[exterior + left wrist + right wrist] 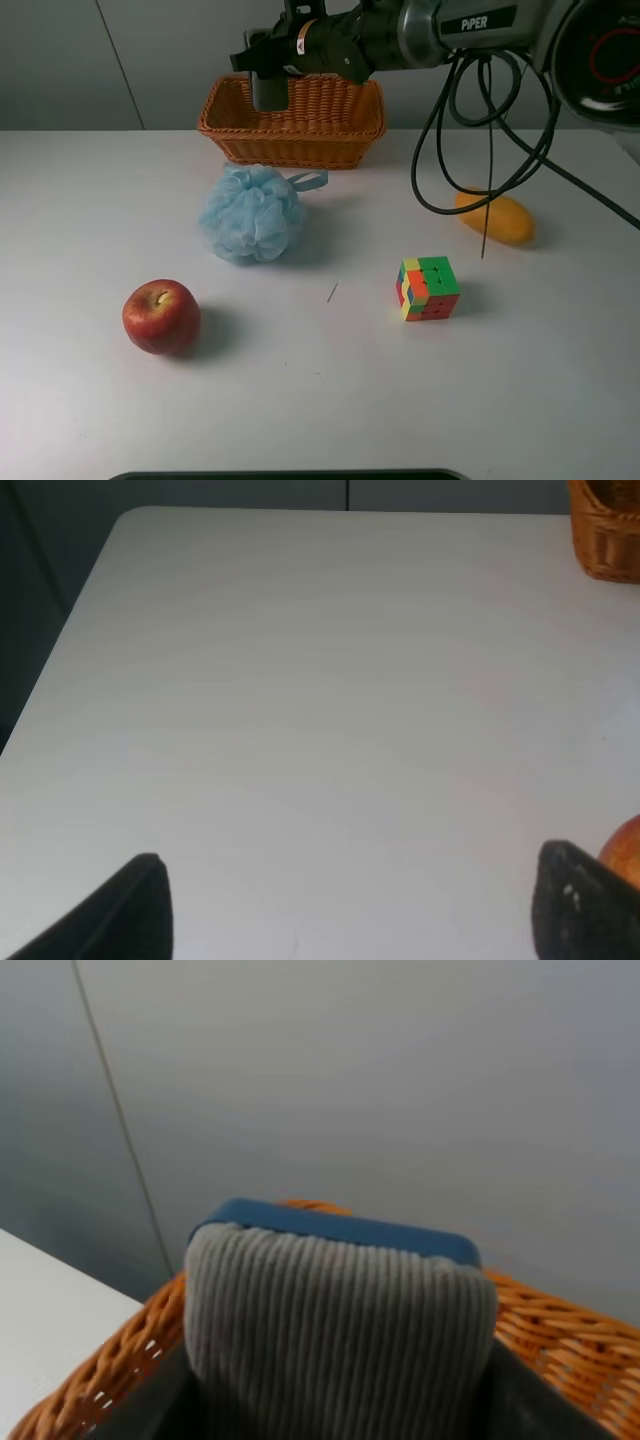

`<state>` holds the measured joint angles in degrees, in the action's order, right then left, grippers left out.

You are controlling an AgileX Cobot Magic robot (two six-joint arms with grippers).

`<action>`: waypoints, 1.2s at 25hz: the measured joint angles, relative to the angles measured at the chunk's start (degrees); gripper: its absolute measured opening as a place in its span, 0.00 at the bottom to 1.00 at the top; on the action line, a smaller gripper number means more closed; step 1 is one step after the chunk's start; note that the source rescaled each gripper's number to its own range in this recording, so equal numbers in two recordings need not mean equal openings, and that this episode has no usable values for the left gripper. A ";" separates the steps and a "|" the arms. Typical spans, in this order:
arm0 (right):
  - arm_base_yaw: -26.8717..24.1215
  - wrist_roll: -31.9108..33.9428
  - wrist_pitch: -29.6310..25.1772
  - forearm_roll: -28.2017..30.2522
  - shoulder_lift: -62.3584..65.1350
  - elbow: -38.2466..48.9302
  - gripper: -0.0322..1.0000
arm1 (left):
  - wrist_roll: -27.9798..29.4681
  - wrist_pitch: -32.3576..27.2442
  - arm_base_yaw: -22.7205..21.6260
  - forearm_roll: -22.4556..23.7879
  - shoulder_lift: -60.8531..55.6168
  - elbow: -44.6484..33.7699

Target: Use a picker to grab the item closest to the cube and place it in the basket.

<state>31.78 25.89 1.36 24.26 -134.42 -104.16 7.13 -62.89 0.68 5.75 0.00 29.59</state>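
Observation:
My right gripper (pixel 268 88), on the black PiPER arm (pixel 440 30), reaches across to the back left. It is shut on the item (pixel 269 95), a grey felt block with a blue base. It holds the item above the left part of the wicker basket (pixel 292 140). In the right wrist view the item (pixel 340 1310) fills the space between the jaws, over the basket's rim (pixel 560 1340). The multicoloured cube (pixel 428 288) sits on the table at the right. My left gripper (pixel 350 910) is open and empty over bare table.
A fluffy light-blue pouf (pixel 252 213) lies just in front of the basket. A red apple (pixel 161 316) sits front left and shows in the left wrist view (pixel 625 850). A yellow-orange fruit (pixel 497 217) lies at the right. Black cables (pixel 470 130) hang from the arm.

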 joint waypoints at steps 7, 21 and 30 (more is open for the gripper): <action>-1.00 0.00 0.55 -0.36 -0.29 -0.65 0.03 | 0.00 0.00 0.00 0.00 0.00 0.00; -1.00 -1.71 -1.70 -0.37 0.61 -0.65 1.00 | 0.00 0.00 0.00 0.00 0.00 0.00; -1.11 -15.77 -33.94 -1.63 17.32 -0.74 1.00 | 0.00 0.00 0.00 0.00 0.00 0.00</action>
<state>30.67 10.12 -32.58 22.63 -117.10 -104.90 7.13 -62.89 0.68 5.75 0.00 29.59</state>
